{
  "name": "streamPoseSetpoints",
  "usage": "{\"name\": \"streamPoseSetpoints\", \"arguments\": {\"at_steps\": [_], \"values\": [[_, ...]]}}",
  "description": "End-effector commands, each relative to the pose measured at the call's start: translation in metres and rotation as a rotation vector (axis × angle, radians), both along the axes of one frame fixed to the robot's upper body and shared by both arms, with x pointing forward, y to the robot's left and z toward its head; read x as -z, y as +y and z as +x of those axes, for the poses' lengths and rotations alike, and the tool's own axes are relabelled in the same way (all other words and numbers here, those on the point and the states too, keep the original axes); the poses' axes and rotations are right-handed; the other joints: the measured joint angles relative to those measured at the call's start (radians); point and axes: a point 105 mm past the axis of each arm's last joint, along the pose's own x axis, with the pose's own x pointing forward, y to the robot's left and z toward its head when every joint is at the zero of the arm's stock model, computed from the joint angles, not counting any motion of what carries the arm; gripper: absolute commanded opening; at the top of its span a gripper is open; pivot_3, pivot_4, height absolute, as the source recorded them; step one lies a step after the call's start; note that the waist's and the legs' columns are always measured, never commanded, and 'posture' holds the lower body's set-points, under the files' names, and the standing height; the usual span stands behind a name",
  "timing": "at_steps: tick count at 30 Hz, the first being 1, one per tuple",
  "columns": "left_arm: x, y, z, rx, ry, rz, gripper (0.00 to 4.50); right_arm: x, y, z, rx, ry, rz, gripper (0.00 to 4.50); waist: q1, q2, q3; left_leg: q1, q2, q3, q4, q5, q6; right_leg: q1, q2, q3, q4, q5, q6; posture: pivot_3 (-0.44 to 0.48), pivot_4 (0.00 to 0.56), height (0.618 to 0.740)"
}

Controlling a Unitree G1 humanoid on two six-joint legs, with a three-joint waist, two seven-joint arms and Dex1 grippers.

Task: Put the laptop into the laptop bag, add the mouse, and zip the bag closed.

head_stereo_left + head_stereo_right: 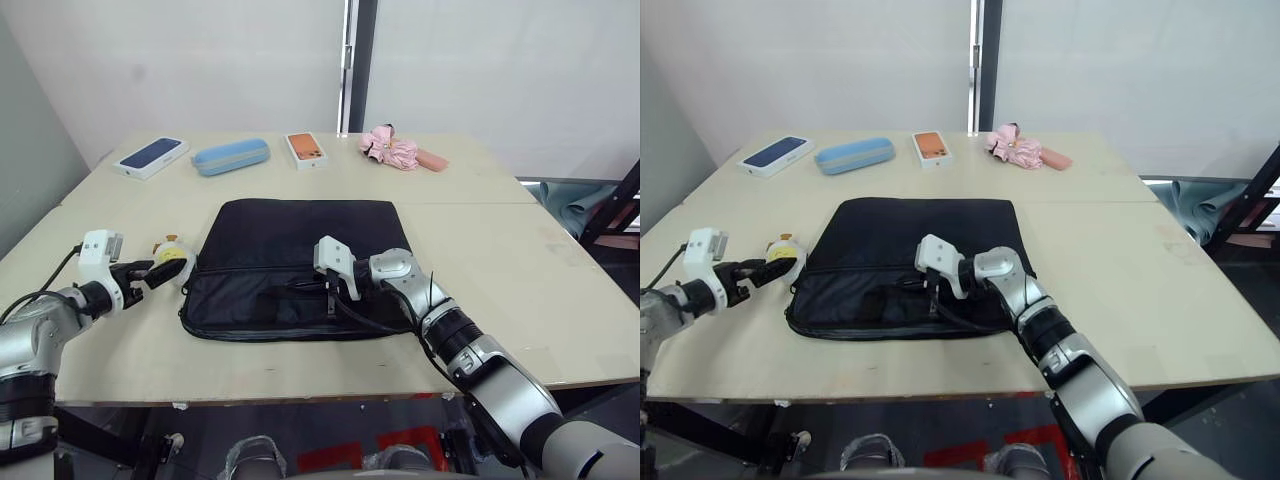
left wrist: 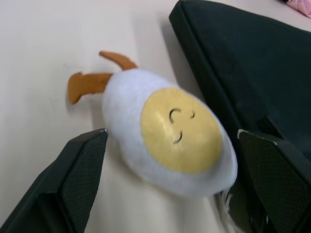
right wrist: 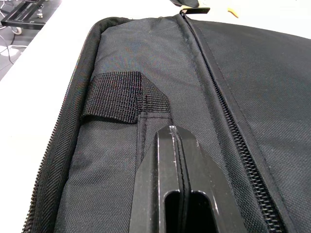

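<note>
While the wide pale desk (image 1: 560, 300) carries everything, the laptop bag (image 1: 300, 260) lies flat near its front edge, black, its zip line running across the front face. Neither laptop nor mouse can be made out on the desk; whether they sit inside the bag I cannot tell. At the far edge lie a dark-blue phone box (image 1: 151, 156), a light-blue oval case (image 1: 231, 156), an orange-fronted box (image 1: 306, 150) and a folded pink umbrella (image 1: 398, 150), all well apart from the bag. The right tool (image 3: 180, 170) rests on the bag's front, just beside a short webbing loop (image 3: 116, 97) and near the zip; its two fingers are pressed together with nothing between them. The left tool (image 2: 180, 184) sits off the bag's left end, its fingers spread wide on either side of the small plush charm (image 2: 170, 136), a white egg with a yellow smiling face, which lies on the desk beside the bag's corner.
</note>
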Motion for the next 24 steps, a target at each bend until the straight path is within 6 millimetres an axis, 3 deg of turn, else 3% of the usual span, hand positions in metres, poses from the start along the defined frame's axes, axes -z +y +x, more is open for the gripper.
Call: {"name": "streamPoseSetpoints", "arguments": {"at_steps": [1, 11, 12, 22, 24], "values": [[-0.006, 0.0, 0.008, -0.001, -0.036, 0.012, 4.5, 0.021, -0.013, 0.001, 0.037, 0.058, -0.078, 0.03, 0.0, 0.0, 0.0, 0.0, 0.0, 0.0, 0.0, 0.0, 0.0, 0.0, 0.0, 0.0, 0.0, 0.0, 0.0, 0.0, 0.15, 0.74], [0.01, 0.004, 0.017, -0.028, 0.001, 0.074, 4.5, 0.019, -0.012, 0.001, 0.043, 0.064, -0.073, 0.03, 0.0, 0.001, 0.001, 0.0, 0.0, 0.0, -0.003, 0.0, 0.0, -0.001, 0.0, 0.0, -0.002, 0.0, 0.0, 0.0, 0.15, 0.74], [0.009, 0.004, 0.017, -0.026, 0.0, 0.072, 3.99, 0.02, -0.012, 0.002, 0.044, 0.063, -0.074, 0.0, 0.0, 0.001, 0.001, 0.0, 0.0, 0.0, -0.004, 0.0, 0.0, -0.001, 0.0, 0.0, -0.002, 0.0, 0.0, 0.0, 0.15, 0.74], [-0.005, 0.01, 0.007, -0.008, -0.035, 0.092, 0.49, 0.023, -0.012, -0.001, 0.033, 0.069, -0.084, 0.0, -0.003, 0.003, 0.002, 0.0, 0.0, 0.001, -0.008, 0.0, 0.0, -0.001, -0.001, 0.0, -0.005, 0.0, 0.0, 0.0, 0.15, 0.74], [-0.017, 0.01, -0.004, 0.03, -0.075, 0.133, 0.06, 0.023, -0.01, -0.001, 0.034, 0.075, -0.082, 0.0, -0.008, 0.003, 0.002, 0.0, 0.0, 0.001, -0.009, 0.0, -0.001, -0.002, -0.001, 0.0, -0.007, 0.0, 0.0, 0.0, 0.15, 0.74]]}}
